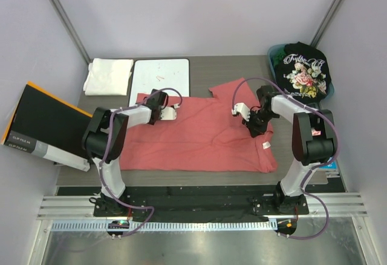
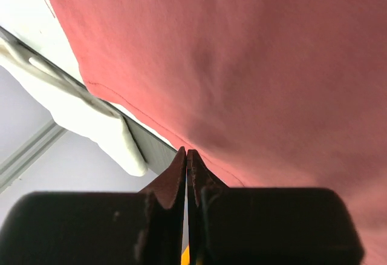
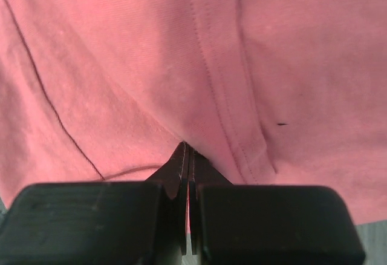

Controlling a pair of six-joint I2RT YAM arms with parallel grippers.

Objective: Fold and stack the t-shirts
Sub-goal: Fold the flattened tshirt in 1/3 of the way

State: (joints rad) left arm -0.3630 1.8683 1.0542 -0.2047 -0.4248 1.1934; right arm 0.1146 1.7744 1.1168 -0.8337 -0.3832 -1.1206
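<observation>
A salmon-red t-shirt (image 1: 199, 135) lies spread across the middle of the table. My left gripper (image 1: 162, 103) sits at its far left edge, and in the left wrist view the gripper (image 2: 187, 153) is shut with its tips on the hem of the red cloth (image 2: 254, 65). My right gripper (image 1: 253, 128) rests on the shirt's right part. In the right wrist view the gripper (image 3: 186, 147) is shut, and red cloth (image 3: 121, 65) shows between its fingers beside a stitched seam. A black floral t-shirt (image 1: 305, 71) sits at the back right. A white folded t-shirt (image 1: 109, 75) lies at the back left.
A white whiteboard (image 1: 160, 74) with red marks lies behind the red shirt, partly under it. The black shirt rests in a teal basket (image 1: 275, 56). A black box with an orange edge (image 1: 45, 123) leans off the table's left side. Walls close in both sides.
</observation>
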